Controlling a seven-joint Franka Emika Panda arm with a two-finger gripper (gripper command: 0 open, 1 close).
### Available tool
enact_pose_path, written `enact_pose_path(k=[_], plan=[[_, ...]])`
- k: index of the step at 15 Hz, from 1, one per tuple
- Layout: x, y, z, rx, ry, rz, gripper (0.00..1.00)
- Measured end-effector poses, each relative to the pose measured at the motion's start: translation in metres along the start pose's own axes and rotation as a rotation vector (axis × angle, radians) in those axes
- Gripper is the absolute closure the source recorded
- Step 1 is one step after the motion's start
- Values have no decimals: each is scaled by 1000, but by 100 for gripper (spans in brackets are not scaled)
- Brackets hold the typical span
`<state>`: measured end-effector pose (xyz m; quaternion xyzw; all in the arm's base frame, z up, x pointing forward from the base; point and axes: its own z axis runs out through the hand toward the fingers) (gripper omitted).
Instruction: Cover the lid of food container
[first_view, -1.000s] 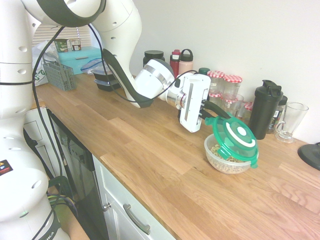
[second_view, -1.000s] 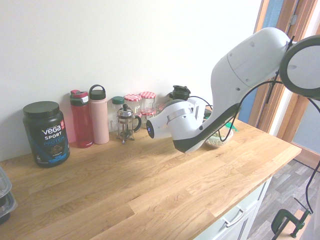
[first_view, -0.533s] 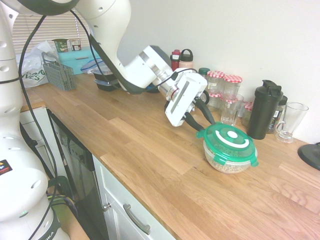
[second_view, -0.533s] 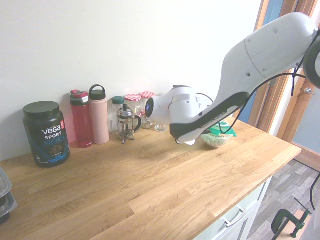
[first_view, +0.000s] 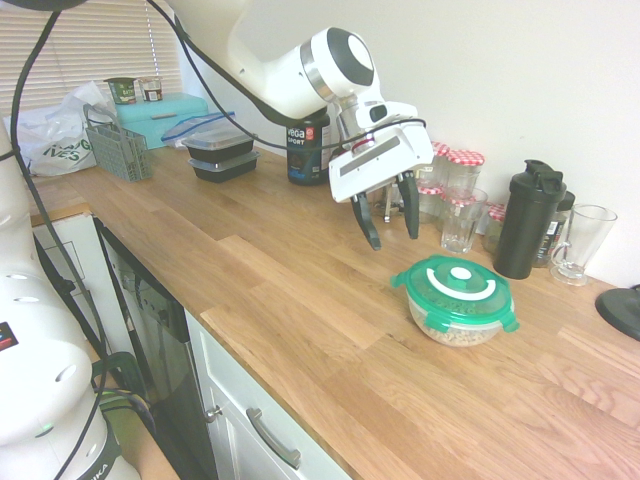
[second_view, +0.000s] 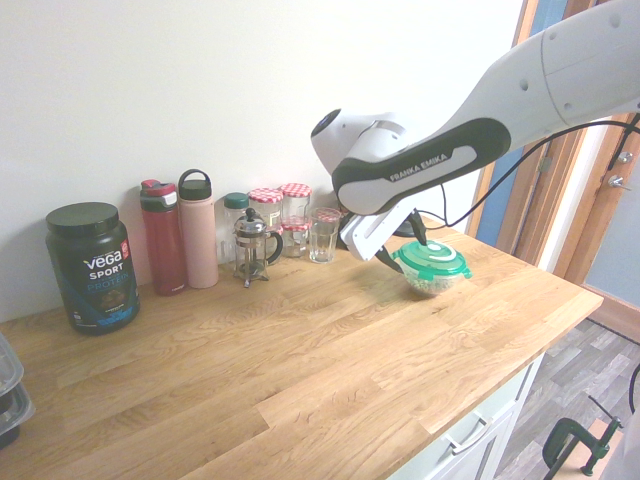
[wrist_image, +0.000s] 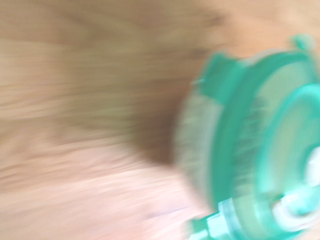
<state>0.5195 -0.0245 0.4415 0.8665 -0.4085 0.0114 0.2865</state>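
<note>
My wrist view is smeared; the round green lid (first_view: 457, 287) seems seated on the clear cereal container (first_view: 455, 328), near the oak countertop's (first_view: 300, 300) back edge. My gripper (first_view: 389, 219) hangs above, fingers spread, empty.

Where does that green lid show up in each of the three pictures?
First exterior view: lid lower right, on the food container.
Second exterior view: lid right of centre.
Wrist view: lid blurred, right side.
Shared landmark: the wooden counter.
</note>
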Motion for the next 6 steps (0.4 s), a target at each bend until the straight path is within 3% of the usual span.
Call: enact_pose_path(k=[6], plan=[[18, 24, -24, 318, -250, -91, 0]])
